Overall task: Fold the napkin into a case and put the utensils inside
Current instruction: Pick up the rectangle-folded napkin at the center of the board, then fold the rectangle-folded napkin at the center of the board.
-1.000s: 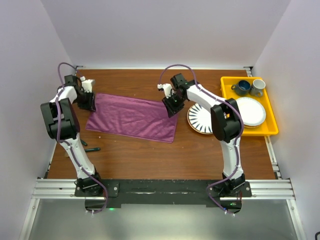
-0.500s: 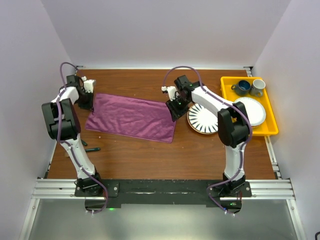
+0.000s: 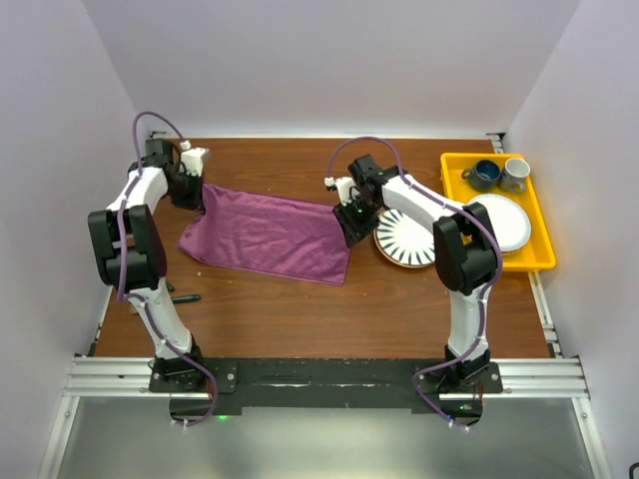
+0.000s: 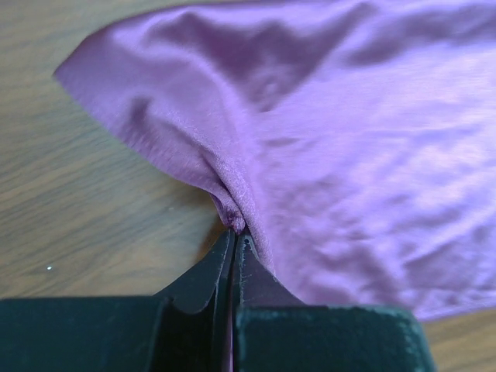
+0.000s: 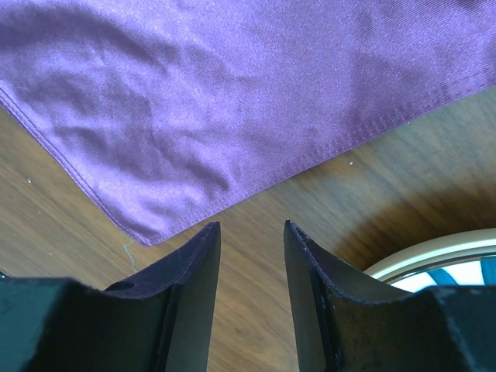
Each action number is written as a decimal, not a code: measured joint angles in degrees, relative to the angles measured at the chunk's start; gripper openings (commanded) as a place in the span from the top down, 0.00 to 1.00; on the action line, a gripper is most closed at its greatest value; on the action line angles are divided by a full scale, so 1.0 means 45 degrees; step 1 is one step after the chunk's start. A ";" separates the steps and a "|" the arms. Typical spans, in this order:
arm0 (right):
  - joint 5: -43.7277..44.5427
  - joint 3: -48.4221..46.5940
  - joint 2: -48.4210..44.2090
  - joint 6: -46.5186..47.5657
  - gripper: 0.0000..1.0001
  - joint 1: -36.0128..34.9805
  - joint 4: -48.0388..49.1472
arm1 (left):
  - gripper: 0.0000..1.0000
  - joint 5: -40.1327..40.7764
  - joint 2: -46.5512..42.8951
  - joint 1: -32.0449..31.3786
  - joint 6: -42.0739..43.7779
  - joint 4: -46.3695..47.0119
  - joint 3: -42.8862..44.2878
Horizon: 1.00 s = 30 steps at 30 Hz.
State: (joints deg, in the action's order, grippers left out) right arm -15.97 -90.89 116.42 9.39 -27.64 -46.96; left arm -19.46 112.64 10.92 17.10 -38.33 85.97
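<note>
Folding is only at its start. The napkin [image 3: 268,233] lies on the table [image 3: 300,299], its left edge pinched tight in the left gripper [image 4: 235,246]. The right gripper [image 5: 249,232], half open and empty, hovers beside the right corner; I think it must seize that next.

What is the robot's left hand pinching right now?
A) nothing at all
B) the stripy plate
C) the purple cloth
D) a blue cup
C: in the left wrist view, the left gripper is shut tight on a bunched edge of the purple cloth, which puckers up right at its fingertips.
</note>
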 measured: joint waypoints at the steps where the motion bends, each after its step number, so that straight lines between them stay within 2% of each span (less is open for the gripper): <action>1: 0.0000 0.0010 0.0019 0.0000 0.58 0.0005 0.0005 | 1.00 -0.0049 -0.0141 -0.0102 0.0005 -0.0044 0.0010; 9: -0.0005 0.0102 0.0024 -0.0005 0.58 0.0010 0.0058 | 1.00 -0.0967 -0.0869 -0.1569 -0.0058 -0.0141 0.0010; 15: -0.0083 0.0291 0.0024 0.0000 0.58 0.0049 0.0063 | 1.00 -0.2084 -0.0869 -0.2992 -0.0821 -0.0053 -0.0019; 22: -0.0806 0.0296 0.0024 0.0010 0.58 0.0287 0.0019 | 1.00 -0.3633 -0.0753 -0.4765 -0.2788 0.1180 -0.0447; 30: -0.1418 -0.0126 -0.0165 -0.0165 0.59 0.0597 -0.0243 | 1.00 -0.4881 -0.0257 -0.5819 -0.5178 0.2905 -0.1112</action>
State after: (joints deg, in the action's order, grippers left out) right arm -22.35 -91.46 115.68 8.64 -24.95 -48.05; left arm -41.43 111.48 -15.27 -6.20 -25.26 80.97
